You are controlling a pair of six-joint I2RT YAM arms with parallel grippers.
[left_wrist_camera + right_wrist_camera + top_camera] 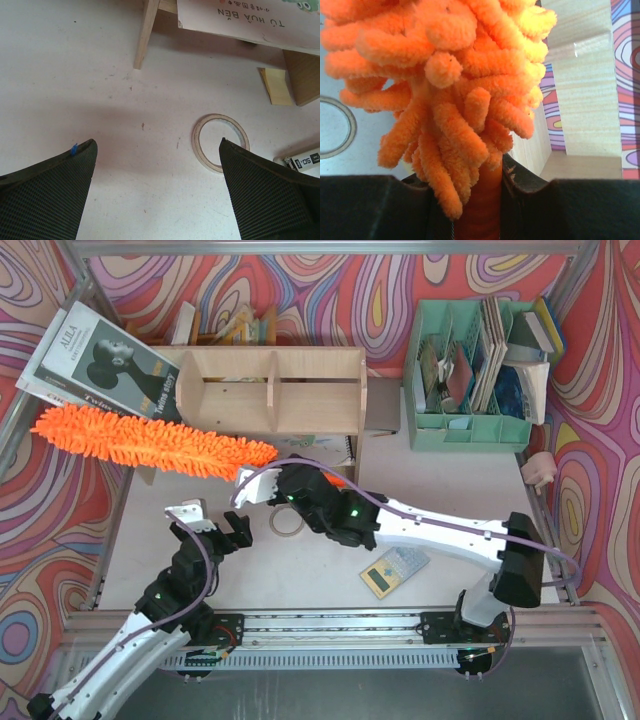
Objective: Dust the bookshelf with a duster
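Overhead, right end effector (288, 488) clenched on duster (150, 440), left end effector (213, 523) released, tape ring (286, 521) beside, bookshelf (270, 390) behind.

The duster (150, 440) before the bookshelf (310, 390)

duster (150, 440): long bright orange fluffy microfiber head, slanting from far left down to the right gripper, crossing the shelf's lower left front
bookshelf (270, 390): light plywood unit, central divider, at back of table
right gripper (262, 478): clamped on the duster's handle end, just in front of shelf
left gripper (210, 523): jaws wide apart, nothing between
tape ring (286, 521): pale, flat on white table (420, 490), between both grippers
organizer (470, 430): mint-green slotted plastic, right of shelf, papers inside
calculator (394, 570): grey-green, by right arm
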